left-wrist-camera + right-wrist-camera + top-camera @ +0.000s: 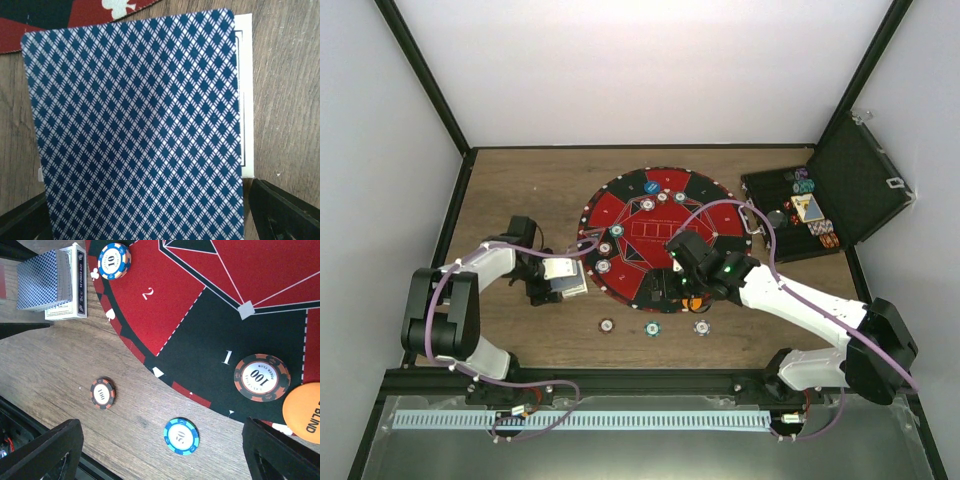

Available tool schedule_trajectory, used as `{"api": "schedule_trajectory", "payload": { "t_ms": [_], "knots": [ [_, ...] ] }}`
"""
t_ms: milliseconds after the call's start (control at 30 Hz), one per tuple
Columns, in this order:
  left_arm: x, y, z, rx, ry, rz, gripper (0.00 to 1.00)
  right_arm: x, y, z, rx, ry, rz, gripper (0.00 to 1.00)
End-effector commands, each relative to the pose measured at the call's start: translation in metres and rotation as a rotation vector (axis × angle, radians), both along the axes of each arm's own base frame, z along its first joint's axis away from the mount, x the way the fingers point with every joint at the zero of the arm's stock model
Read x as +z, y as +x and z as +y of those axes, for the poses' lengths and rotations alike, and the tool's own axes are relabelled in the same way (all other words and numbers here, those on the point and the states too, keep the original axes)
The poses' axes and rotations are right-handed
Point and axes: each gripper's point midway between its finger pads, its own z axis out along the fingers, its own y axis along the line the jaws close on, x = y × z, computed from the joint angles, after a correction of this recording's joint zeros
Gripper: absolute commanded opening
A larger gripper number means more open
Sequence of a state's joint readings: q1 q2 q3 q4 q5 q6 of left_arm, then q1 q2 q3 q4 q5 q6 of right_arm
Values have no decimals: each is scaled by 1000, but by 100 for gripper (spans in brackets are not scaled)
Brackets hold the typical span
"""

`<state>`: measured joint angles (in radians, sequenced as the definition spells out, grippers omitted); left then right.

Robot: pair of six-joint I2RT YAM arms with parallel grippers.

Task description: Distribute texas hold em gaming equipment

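**Deck of cards between the left fingers, right jaws wide at the mat's edge**

A wooden table (520,190) carries a round red-and-black mat (650,235). An open black case (860,180) lies at the mat's far right, with chips and cards inside.

The left gripper (542,282) sits just left of the mat, over a white box (245,95). Its fingers stand at either edge of a blue-backed deck of cards – I cannot tell if they clamp it.

The right gripper (160,450) hovers at the mat's near edge, jaws wide apart and holding nothing.

On the mat, a 100 chip (261,377) lies in section 1 beside an orange blind button (302,412), and a blue chip (114,261) lies by section 2.

On the bare wood just off the near rim lie three chips in a row – a red chip (103,393), a teal chip (181,436) and a white chip (702,326).
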<state>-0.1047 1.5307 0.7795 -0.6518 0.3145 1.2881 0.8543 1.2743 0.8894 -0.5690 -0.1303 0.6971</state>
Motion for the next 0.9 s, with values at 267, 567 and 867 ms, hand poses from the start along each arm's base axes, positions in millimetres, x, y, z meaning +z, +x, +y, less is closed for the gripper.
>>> {"api": "schedule_trajectory", "payload": {
  "t_ms": [267,567,867],
  "knots": [
    [-7,0,1,-30,15,-25,89,21,3,4,-4,30,-35,87],
    [-10,-2,0,-35,19,-24,83,20,0,2,-6,37,-31,86],
    [-18,-4,1,-20,34,-16,74,16,-3,2,-6,42,-22,85]
  ]
}}
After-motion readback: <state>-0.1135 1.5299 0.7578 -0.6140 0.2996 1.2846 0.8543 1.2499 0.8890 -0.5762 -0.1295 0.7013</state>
